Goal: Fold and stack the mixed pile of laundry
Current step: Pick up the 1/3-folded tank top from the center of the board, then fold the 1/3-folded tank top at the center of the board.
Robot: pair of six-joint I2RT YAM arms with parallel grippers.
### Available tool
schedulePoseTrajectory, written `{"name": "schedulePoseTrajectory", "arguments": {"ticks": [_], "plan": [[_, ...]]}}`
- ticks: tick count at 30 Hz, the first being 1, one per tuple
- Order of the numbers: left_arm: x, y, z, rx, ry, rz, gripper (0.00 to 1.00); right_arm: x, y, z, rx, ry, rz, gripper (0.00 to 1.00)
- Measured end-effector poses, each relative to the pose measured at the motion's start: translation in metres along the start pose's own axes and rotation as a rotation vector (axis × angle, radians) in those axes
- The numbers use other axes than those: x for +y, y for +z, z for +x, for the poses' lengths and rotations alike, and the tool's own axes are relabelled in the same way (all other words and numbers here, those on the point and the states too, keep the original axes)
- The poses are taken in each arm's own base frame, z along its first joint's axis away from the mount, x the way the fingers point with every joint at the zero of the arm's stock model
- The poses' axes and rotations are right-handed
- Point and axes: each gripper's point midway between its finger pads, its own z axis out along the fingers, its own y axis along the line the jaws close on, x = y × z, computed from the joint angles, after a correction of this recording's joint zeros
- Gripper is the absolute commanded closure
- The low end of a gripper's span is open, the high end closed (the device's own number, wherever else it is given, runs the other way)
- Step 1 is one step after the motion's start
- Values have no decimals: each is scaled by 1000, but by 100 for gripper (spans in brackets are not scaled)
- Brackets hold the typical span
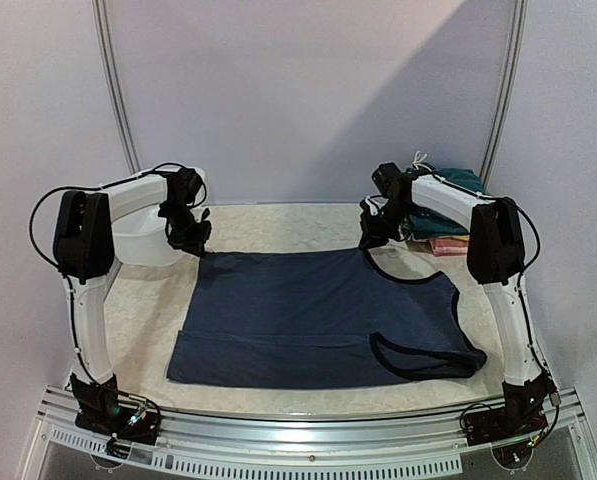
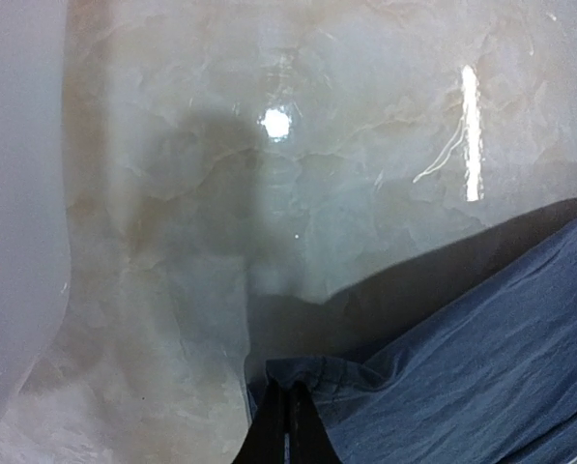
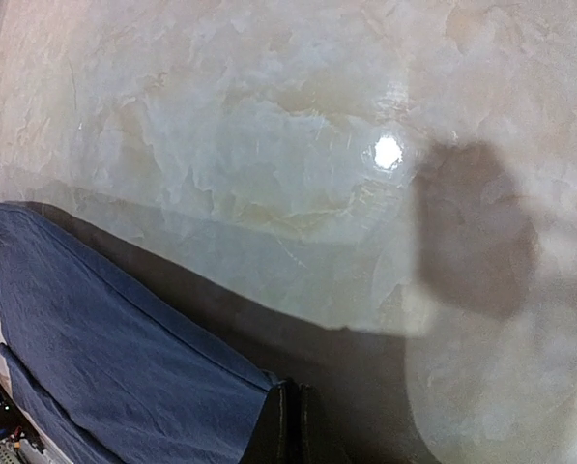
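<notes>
A navy blue sleeveless top (image 1: 318,318) with dark trim lies spread on the marble table, its far edge lifted. My left gripper (image 1: 190,238) is shut on its far left corner, seen bunched at the fingertips in the left wrist view (image 2: 307,372). My right gripper (image 1: 370,232) is shut on its far right corner, which also shows in the right wrist view (image 3: 259,379). Both hold the edge a little above the table. More folded clothes (image 1: 446,235), teal and pinkish, sit at the back right behind the right arm. No "HORSES" print shows.
A white plastic tub (image 1: 143,238) stands at the back left beside the left arm. The marble tabletop (image 1: 278,225) runs to the back wall. A metal rail (image 1: 308,425) lines the near edge.
</notes>
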Motion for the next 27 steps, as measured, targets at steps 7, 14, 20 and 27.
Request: {"name": "schedulePoseTrajectory", "arguments": {"ticks": [7, 14, 20, 27], "plan": [[0, -12, 8, -14, -1, 3, 100, 2, -8, 8, 6, -19, 6, 100], [0, -26, 11, -51, 0, 9, 100, -1, -7, 23, 32, -29, 24, 100], [1, -27, 20, -49, -1, 9, 100, 4, -15, 29, 22, -42, 26, 100], [2, -29, 29, -52, -1, 11, 100, 8, -21, 35, 9, -57, 28, 100]]}}
